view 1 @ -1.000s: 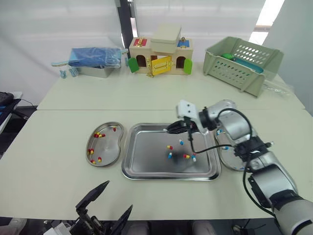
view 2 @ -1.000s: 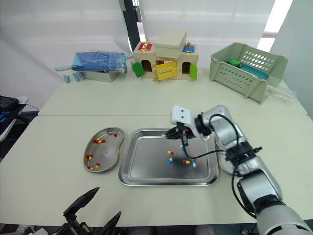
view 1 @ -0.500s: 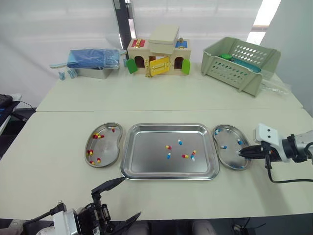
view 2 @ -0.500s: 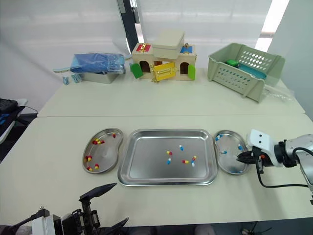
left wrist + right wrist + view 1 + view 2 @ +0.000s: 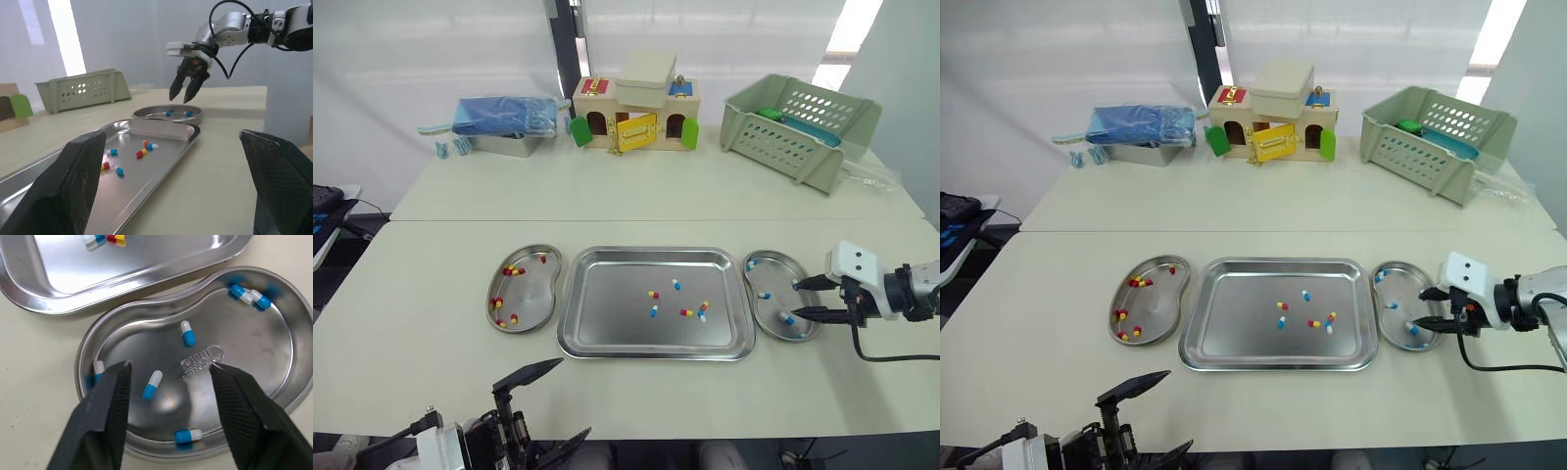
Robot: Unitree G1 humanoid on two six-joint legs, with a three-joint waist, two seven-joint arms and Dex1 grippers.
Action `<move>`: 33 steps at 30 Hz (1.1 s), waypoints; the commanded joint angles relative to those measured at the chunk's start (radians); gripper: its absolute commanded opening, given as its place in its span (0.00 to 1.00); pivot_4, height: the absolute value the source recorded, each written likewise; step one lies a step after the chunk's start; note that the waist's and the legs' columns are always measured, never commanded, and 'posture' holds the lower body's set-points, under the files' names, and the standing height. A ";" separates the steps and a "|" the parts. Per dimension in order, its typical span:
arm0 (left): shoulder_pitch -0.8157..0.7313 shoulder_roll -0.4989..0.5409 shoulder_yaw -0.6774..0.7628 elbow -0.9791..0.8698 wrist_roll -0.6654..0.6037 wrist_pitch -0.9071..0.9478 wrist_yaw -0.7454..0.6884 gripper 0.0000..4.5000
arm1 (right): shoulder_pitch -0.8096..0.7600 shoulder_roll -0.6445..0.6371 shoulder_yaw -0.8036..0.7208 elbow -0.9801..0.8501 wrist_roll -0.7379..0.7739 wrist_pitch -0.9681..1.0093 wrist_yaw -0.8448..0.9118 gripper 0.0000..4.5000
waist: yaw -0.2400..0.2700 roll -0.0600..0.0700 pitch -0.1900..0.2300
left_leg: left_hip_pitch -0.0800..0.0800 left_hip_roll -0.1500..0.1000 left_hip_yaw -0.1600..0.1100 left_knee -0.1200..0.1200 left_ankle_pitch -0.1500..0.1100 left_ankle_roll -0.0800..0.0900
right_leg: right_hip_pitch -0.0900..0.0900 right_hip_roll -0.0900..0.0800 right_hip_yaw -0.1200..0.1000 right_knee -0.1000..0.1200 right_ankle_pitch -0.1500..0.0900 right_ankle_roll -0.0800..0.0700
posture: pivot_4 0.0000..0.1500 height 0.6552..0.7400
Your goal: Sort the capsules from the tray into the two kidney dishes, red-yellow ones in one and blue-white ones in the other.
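Observation:
A steel tray in the middle of the table holds several loose capsules, red-yellow and blue-white. The left kidney dish holds red-yellow capsules. Blue-white capsules lie in the right kidney dish. My right gripper hovers open just above that dish's right part, with nothing between its fingers. Low at the table's near edge, in front of the left dish, my left gripper is wide open and empty. The left wrist view looks across the tray towards the right gripper.
On the far table stand a wooden toy house, a green slotted basket at the right and a metal box with a blue bag at the left. A seam runs between the two tables.
My right gripper has moved from the tray's far side to the right kidney dish and opened there. The left gripper has stayed low and open.

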 commanded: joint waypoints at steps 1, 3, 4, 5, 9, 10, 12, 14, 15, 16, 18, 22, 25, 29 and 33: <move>-0.004 -0.017 0.071 -0.041 0.003 0.019 0.094 1.00 | 0.025 -0.010 -0.121 0.042 0.072 -0.048 0.011 0.87 | 0.005 0.000 0.000 | 0.000 0.000 0.000 0.000 0.000 0.000 | 0.000 0.000 0.000 0.000 0.000 0.000 | 1.00 1.00; 0.003 -0.026 0.099 -0.049 0.010 0.020 0.126 1.00 | 0.033 -0.019 -0.151 0.082 0.090 -0.075 0.025 0.99 | 0.006 -0.001 0.000 | 0.000 0.000 0.000 0.000 0.000 0.000 | 0.001 0.000 0.000 0.000 0.000 0.000 | 1.00 1.00; 0.008 -0.028 0.119 -0.048 0.021 0.020 0.145 1.00 | 0.033 -0.025 -0.165 0.110 0.097 -0.085 0.033 0.99 | 0.006 -0.001 0.000 | 0.000 0.000 0.000 0.000 0.000 0.000 | 0.001 0.000 0.000 -0.001 0.000 0.000 | 1.00 1.00; 0.007 -0.029 0.144 -0.039 0.035 0.018 0.168 1.00 | 0.033 -0.032 -0.176 0.139 0.103 -0.096 0.045 0.99 | 0.006 -0.001 0.000 | 0.000 0.000 0.000 0.000 0.000 0.000 | 0.001 0.000 0.000 -0.001 0.000 0.000 | 1.00 1.00; -0.043 0.014 0.249 0.001 0.068 0.074 0.264 1.00 | 0.042 -0.050 -0.181 0.234 0.109 -0.151 0.092 0.99 | 0.006 0.000 0.000 | 0.001 0.000 0.000 0.000 0.000 0.000 | 0.001 0.000 0.000 0.000 0.000 0.000 | 1.00 1.00; -0.043 0.034 0.277 0.002 0.067 0.110 0.289 1.00 | 0.044 -0.045 -0.187 0.253 0.113 -0.167 0.095 0.99 | 0.006 -0.001 0.000 | 0.001 0.000 0.000 0.000 0.000 0.000 | 0.001 0.000 -0.001 0.000 0.000 0.000 | 1.00 1.00; -0.025 0.080 0.330 -0.002 0.057 0.196 0.329 1.00 | 0.052 -0.034 -0.208 0.290 0.129 -0.190 0.102 0.99 | 0.004 -0.001 0.000 | 0.001 0.000 0.000 0.000 0.000 0.000 | 0.001 0.000 -0.001 0.000 0.000 0.000 | 1.00 1.00; 0.006 0.144 0.388 -0.006 0.054 0.310 0.368 1.00 | 0.073 -0.026 -0.234 0.324 0.142 -0.213 0.101 0.99 | 0.003 -0.001 0.000 | 0.000 0.000 0.000 0.000 0.000 0.000 | 0.001 0.000 0.000 -0.001 0.000 0.000 | 1.00 1.00; 0.015 0.179 0.421 0.006 0.056 0.359 0.377 1.00 | 0.092 -0.022 -0.246 0.337 0.146 -0.235 0.102 0.99 | 0.002 -0.001 0.000 | 0.000 0.000 0.000 -0.001 0.000 0.000 | 0.000 0.000 0.000 -0.001 0.000 0.000 | 1.00 1.00; 0.021 0.205 0.447 0.017 0.055 0.395 0.380 1.00 | 0.109 -0.021 -0.253 0.349 0.147 -0.257 0.106 0.99 | 0.002 -0.001 0.000 | 0.000 0.000 0.000 -0.001 0.000 0.000 | 0.000 0.000 0.000 -0.001 0.000 0.000 | 1.00 1.00; 0.017 0.284 0.517 0.089 0.055 0.481 0.370 1.00 | 0.141 -0.011 -0.271 0.408 0.139 -0.339 0.114 0.99 | 0.003 -0.001 0.000 | 0.001 0.000 0.000 -0.001 0.000 0.000 | 0.000 0.000 0.000 0.000 0.000 0.000 | 1.00 1.00; -0.063 0.446 0.586 0.333 0.118 0.545 0.307 1.00 | 0.169 -0.002 -0.269 0.468 0.125 -0.413 0.108 0.99 | 0.000 0.000 0.000 | 0.001 0.000 0.000 -0.001 0.000 0.000 | 0.001 0.000 -0.001 0.001 0.000 0.000 | 1.00 1.00; -0.106 0.536 0.586 0.461 0.171 0.586 0.263 1.00 | 0.166 0.004 -0.266 0.519 0.116 -0.463 0.096 0.99 | -0.005 0.001 0.001 | 0.001 0.000 0.000 -0.001 0.000 0.000 | 0.000 0.000 0.000 0.001 0.000 0.000 | 1.00 1.00; -0.182 0.581 0.582 0.573 0.207 0.595 0.220 1.00 | 0.171 0.010 -0.261 0.552 0.117 -0.494 0.085 0.99 | -0.018 0.001 0.001 | 0.001 0.000 0.001 -0.002 0.000 0.000 | -0.001 0.000 0.000 0.000 0.000 -0.001 | 1.00 1.00; -0.235 0.589 0.563 0.624 0.247 0.598 0.188 1.00 | 0.172 0.015 -0.263 0.558 0.124 -0.506 0.075 0.99 | -0.022 0.001 0.001 | 0.001 0.001 0.000 -0.003 0.000 0.000 | -0.001 0.001 0.000 0.002 -0.001 -0.001 | 1.00 1.00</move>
